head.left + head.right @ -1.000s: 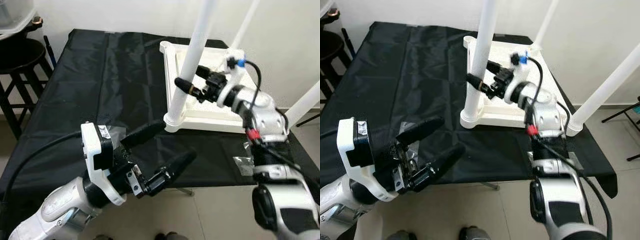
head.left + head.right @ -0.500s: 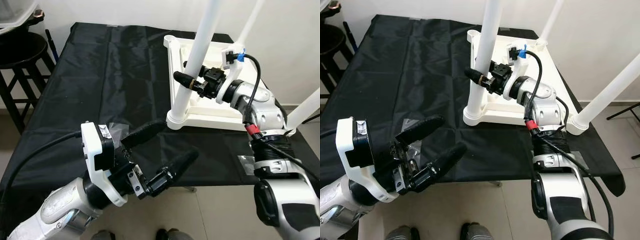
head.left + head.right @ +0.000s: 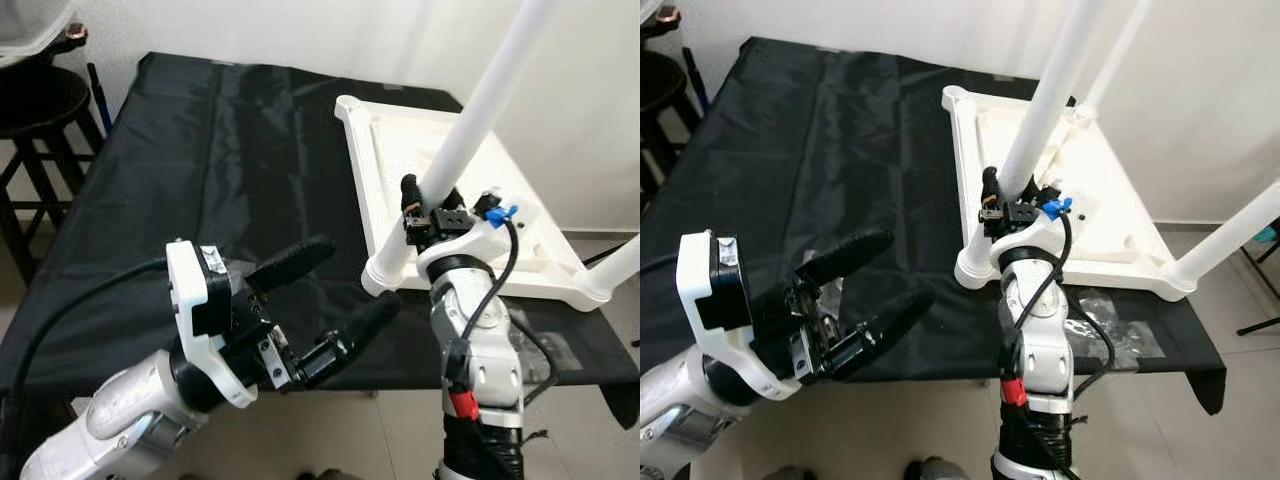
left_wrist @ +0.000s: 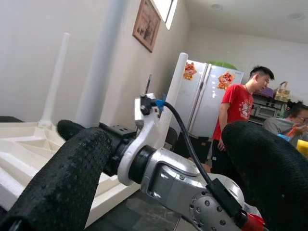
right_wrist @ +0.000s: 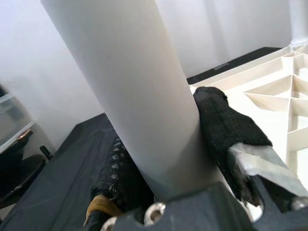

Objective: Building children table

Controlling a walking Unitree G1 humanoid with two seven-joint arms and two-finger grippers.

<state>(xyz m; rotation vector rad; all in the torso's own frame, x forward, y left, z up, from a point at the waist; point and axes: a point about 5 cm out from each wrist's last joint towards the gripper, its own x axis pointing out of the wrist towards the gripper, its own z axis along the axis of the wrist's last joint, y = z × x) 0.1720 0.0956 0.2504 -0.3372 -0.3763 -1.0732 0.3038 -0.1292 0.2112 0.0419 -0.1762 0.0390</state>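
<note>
I have the right gripper (image 3: 995, 203) clamped on the near white cylindrical plastic leg (image 3: 1040, 108) of the upside-down white plastic children's table top (image 3: 1095, 215). In the right wrist view, 1 black finger sits on each side of the tube, both pressed against it, low on the leg and just above the corner socket. The table top lies underside up on the black cloth-covered table (image 3: 200, 160), with its near edge set back from the cloth's front edge. I count 3 legs standing in their corners: the gripped 1, a far 1 (image 3: 1120, 50) beyond the fingers, and a right-hand 1 (image 3: 1230, 235) well off to the side.

My left gripper (image 3: 330, 300) hovers with its fingers spread wide and nothing between them, near the front edge of the cloth and apart from the gripped leg's base.

My worry is the hold. The leg leans visibly, so if I twist or push off-axis it may bind in the socket or pop out. The top is unrestrained, so a sideways pull could drag it off the front edge. The smooth tube may also slip through the pads.

I see no containers in play here; the ribbed recesses of the underside (image 5: 269, 91) hold nothing that I can make out.
</note>
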